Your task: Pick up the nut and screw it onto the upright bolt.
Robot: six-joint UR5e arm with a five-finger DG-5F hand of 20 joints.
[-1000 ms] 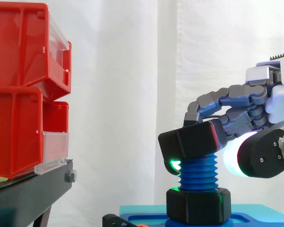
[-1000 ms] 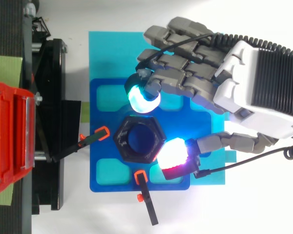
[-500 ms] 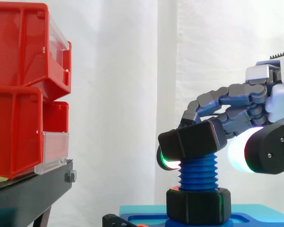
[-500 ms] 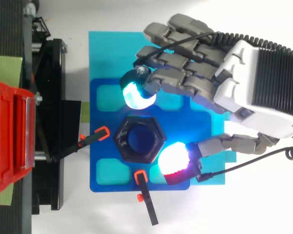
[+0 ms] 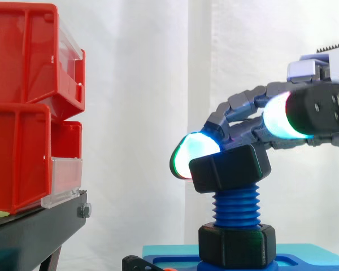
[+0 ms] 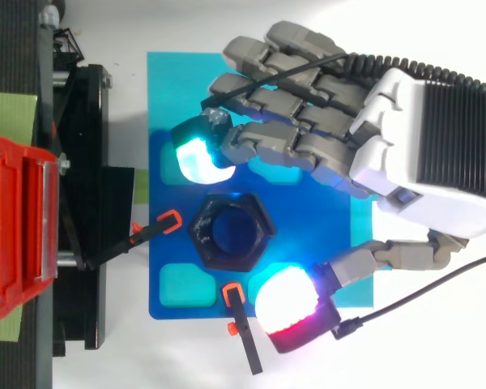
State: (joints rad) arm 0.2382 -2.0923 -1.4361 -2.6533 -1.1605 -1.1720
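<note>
A black hex nut (image 5: pixel 230 167) sits tilted on top of the upright blue threaded bolt (image 5: pixel 235 208). From above, the nut (image 6: pixel 201 235) shows as a ring around the bolt's blue end. A second black nut (image 5: pixel 236 245) sits at the bolt's foot on the blue fixture plate (image 6: pixel 324 235). My hand (image 6: pixel 425 154) hovers to the right, open, its fingers spread clear of the nut. A cyan-green fingertip (image 5: pixel 189 155) hangs just above and left of the top nut. The glowing thumb pad (image 6: pixel 290 304) is off to the nut's near side.
Red bins (image 5: pixel 22 113) are stacked on a black stand (image 5: pixel 34 231) at the left. Two black clamps with orange tips (image 6: pixel 158 229) (image 6: pixel 239 320) reach toward the bolt. A light blue mat (image 6: pixel 178 81) lies under the fixture plate.
The fingers and thumb have spread away from the top nut and the hand has risen. The nut stays tilted on the bolt's top.
</note>
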